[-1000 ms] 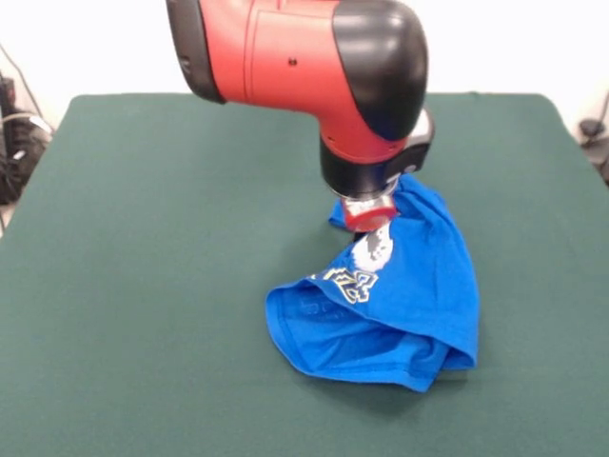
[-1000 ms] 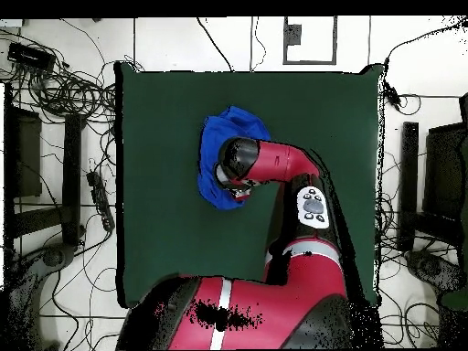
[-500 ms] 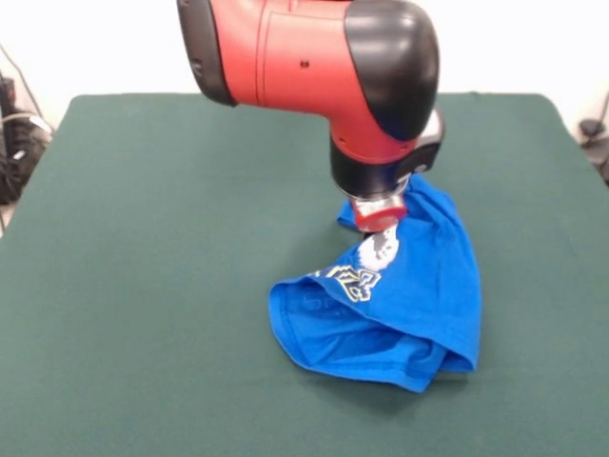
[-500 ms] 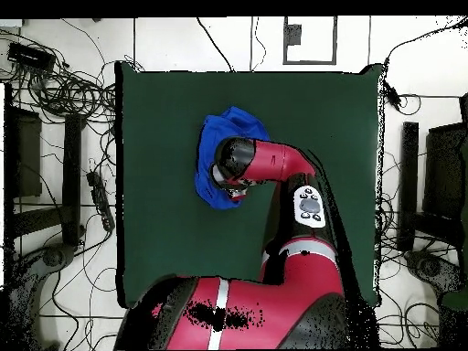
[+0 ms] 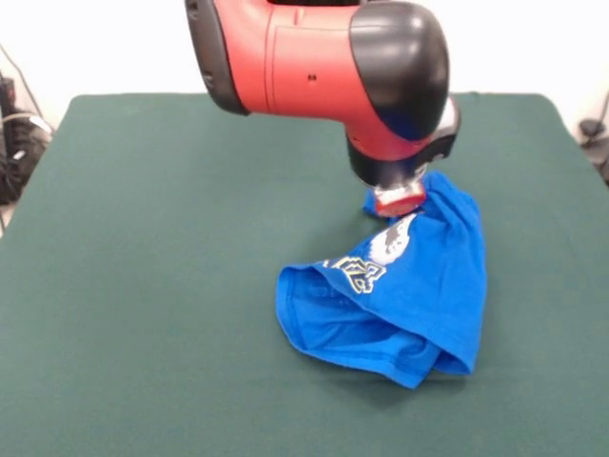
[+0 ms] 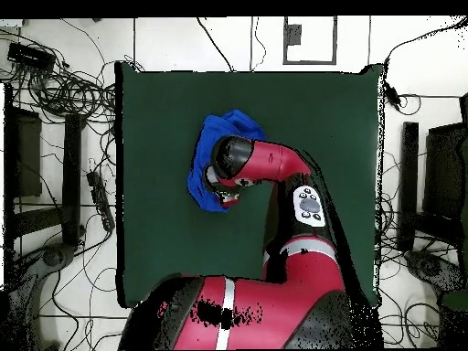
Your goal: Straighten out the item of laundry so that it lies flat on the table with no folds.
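The shirt (image 5: 400, 305) lies bunched under the gripper (image 5: 399, 205), grip unclear; its white lettering is unreadable.

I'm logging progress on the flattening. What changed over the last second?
The gripper rose and shifted rightward in the front view, drawing the blue T-shirt's upper part with it. The shirt stays bunched and folded on the green table.
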